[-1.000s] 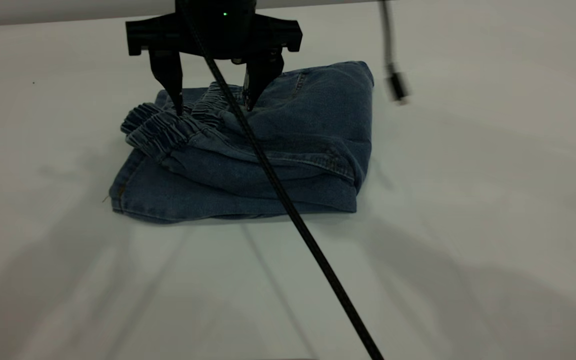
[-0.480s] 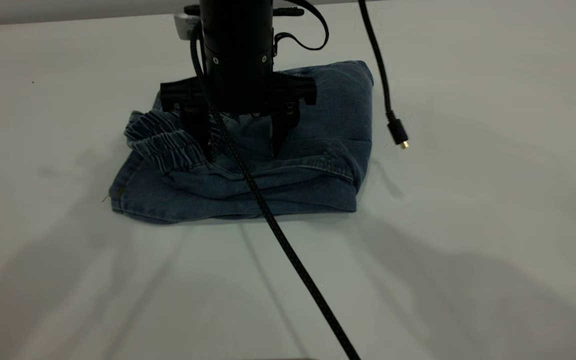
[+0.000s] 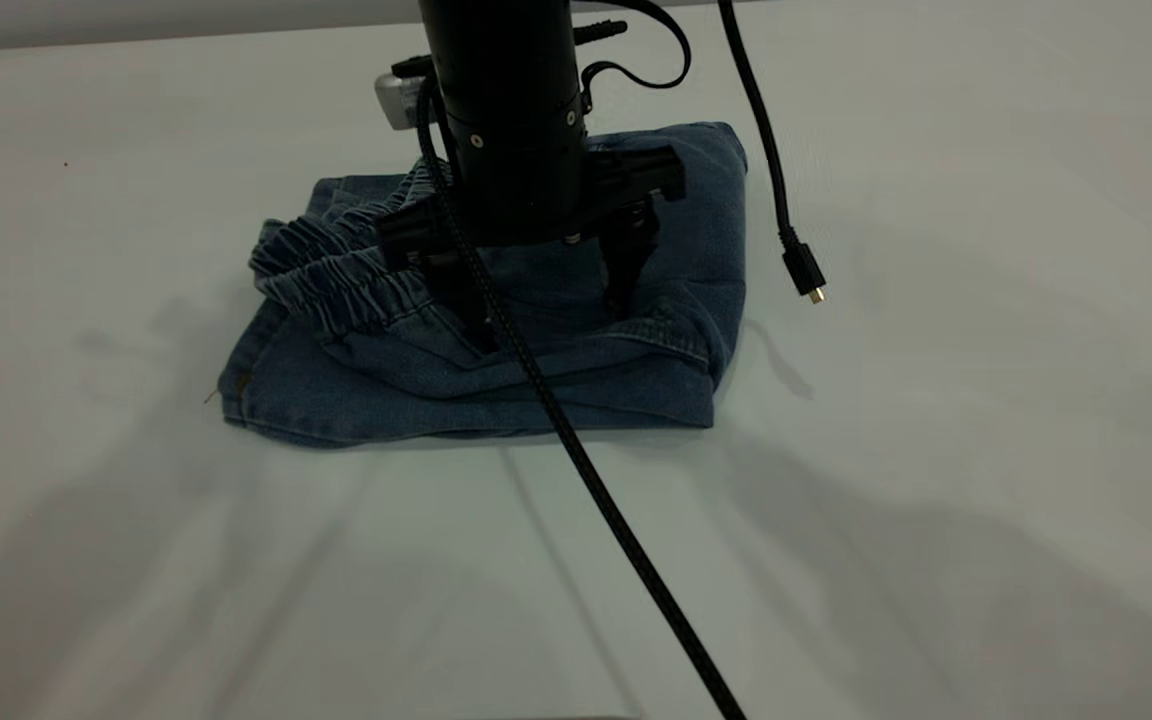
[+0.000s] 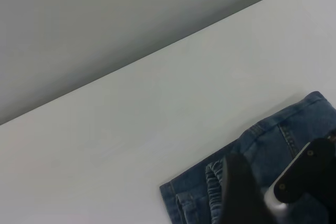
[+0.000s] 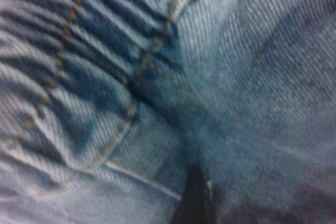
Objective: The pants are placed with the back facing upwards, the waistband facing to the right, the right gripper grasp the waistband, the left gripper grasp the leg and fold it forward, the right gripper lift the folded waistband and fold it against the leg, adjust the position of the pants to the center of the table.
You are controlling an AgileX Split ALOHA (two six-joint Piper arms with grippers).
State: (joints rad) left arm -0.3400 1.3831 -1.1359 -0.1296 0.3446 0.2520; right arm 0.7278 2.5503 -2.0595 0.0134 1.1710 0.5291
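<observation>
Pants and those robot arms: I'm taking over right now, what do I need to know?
Right gripper: open, fingertips down on the folded pants, gripping nothing.
Left arm: out of the exterior view.
Done: both folds; waistband lies rumpled on top.
Left: probably nudging the bundle toward the middle of the table.

The right gripper (image 3: 551, 322) points straight down from its upright wrist, with its two fingers (image 3: 626, 270) spread wide apart.
</observation>
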